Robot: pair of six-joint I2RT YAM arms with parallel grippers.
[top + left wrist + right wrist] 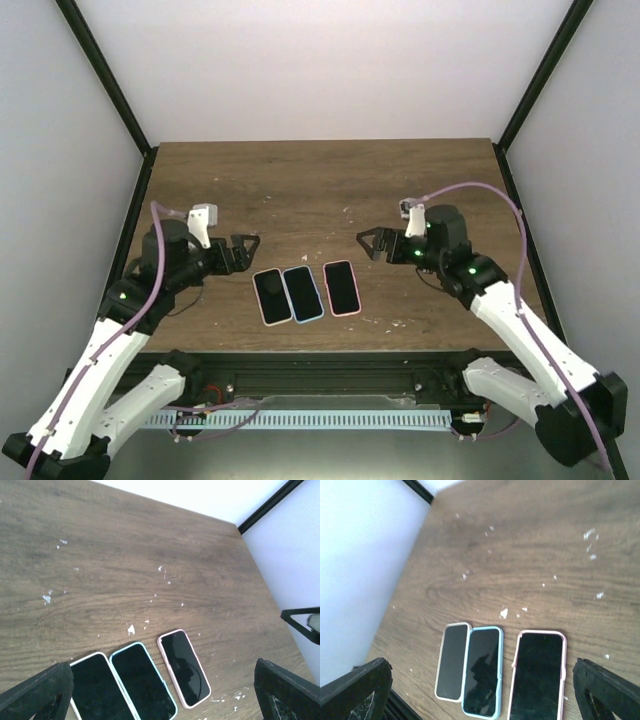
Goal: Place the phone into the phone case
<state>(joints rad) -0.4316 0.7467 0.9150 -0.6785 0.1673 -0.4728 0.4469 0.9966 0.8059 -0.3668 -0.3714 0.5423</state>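
prog: looks done, phone (342, 288) sits in pink case (542, 631), screen up, flat on table (300, 180) | pos: just R of blue case (303, 294), small gap; pale case (271, 297) touches blue on L | L gripper (248, 253): fingers apart, empty, L of blue | R gripper (366, 246): fingers apart, empty, R of blue | left: nothing seen; corner seating can't tell

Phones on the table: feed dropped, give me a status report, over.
Left gripper open, empty. Right gripper open, empty. Three phones flat in a row, all cased. Nothing blocking.
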